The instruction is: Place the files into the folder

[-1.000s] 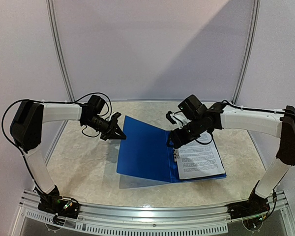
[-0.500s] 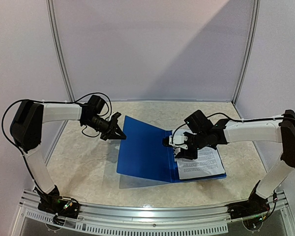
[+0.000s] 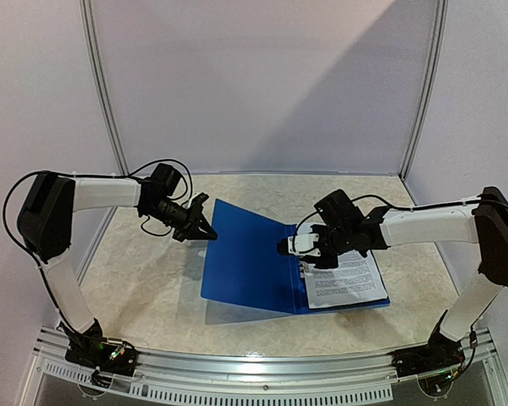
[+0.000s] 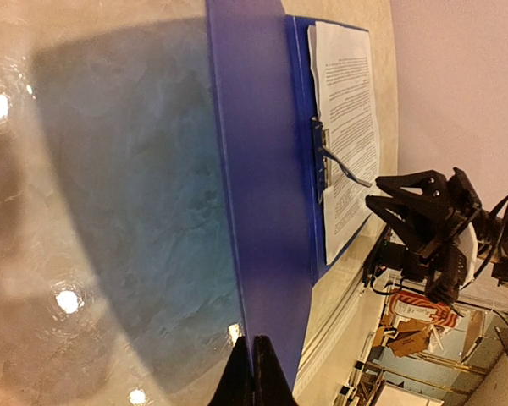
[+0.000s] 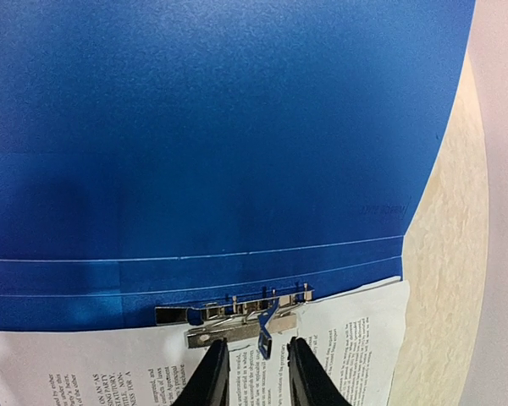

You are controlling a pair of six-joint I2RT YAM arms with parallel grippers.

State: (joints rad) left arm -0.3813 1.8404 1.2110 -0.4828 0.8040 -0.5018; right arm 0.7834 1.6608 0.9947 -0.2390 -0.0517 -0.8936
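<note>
I have the glossy dark-blue plastic folder (image 3: 245, 262) lying open on the marbled beige bench (image 3: 144, 271), roughly midway between the two arms. Its right half lies flat. Its left half, the cover, is raised off the bench and throws a shadow beneath it.

The left claw (image 3: 207, 233) is closed on the left edge of that cover. In the left wrist view the fingers (image 4: 254, 376) are pressed together on the thin blue edge, and the cover (image 4: 262, 211) runs away from them.

The white paper files printed with dense black text (image 3: 345, 279) lie on the flat right half, inside the folder's outline. Their spine-side edge sits at the metal spine clip (image 5: 237, 315). I cannot tell how many sheets are in the stack.

The right claw (image 3: 289, 247) hangs low over the spine, pointing towards the raised cover. In the right wrist view its jaws stand a little apart, one finger on either side of a small lever (image 5: 267, 331) that rises from the clip. I see a gap on both sides of the lever, so nothing is pinched. The printed sheets (image 5: 347, 338) show beneath and beside the fingers, with the blue inner face (image 5: 220, 127) beyond.
</note>
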